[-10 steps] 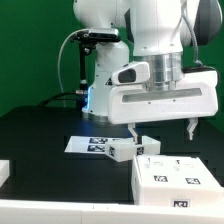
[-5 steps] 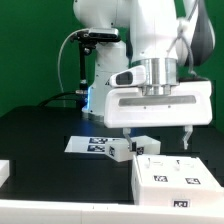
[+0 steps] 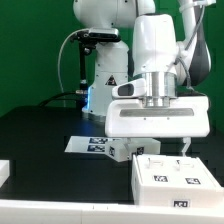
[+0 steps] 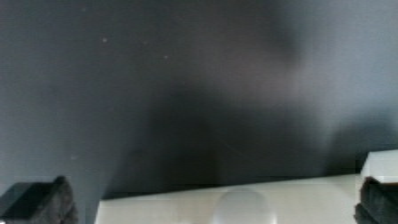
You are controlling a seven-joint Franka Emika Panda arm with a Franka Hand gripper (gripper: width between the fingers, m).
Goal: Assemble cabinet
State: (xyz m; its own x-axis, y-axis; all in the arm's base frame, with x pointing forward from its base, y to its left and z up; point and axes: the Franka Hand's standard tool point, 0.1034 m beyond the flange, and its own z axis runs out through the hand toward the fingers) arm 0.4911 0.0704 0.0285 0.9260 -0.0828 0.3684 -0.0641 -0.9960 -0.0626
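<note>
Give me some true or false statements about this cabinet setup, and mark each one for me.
1. The gripper stands open. True.
2. The gripper is carrying the small white block. False: the block lies on the table, and nothing is held.
3. The table is black. True.
4. The big white box sits on the marker board. False: it lies on the table toward the exterior view's right, apart from the marker board.
</note>
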